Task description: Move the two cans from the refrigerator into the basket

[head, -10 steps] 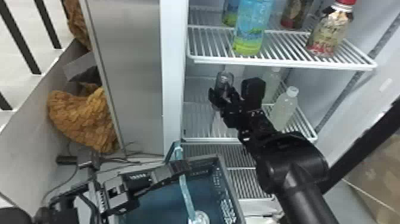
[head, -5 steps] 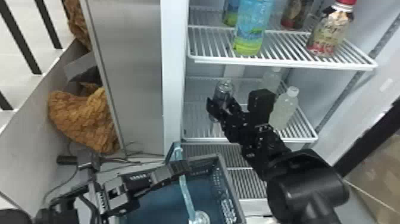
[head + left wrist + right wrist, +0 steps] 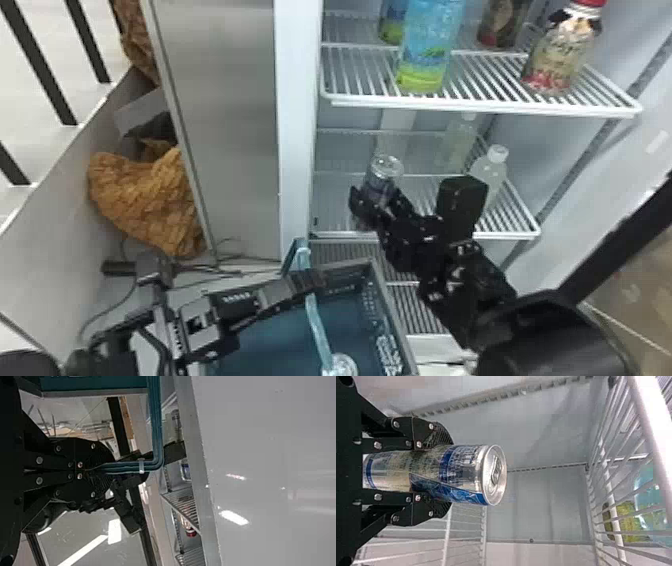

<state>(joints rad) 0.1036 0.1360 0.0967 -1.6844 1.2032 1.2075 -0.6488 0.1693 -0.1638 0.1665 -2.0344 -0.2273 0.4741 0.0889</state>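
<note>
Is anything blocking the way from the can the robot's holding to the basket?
Partly: the left gripper and the teal handle it pinches cross over the opening of the basket. I see nothing blocking the opening's right side, nearer the can in the right gripper.

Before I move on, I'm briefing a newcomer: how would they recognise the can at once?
In the refrigerator, look below the wire shelf of colourful bottles. There, left of a pale, white-capped bottle, the right pincer grips the can. Unlike the bottles, it is silver and blue, with a flat ring-pull top.
</note>
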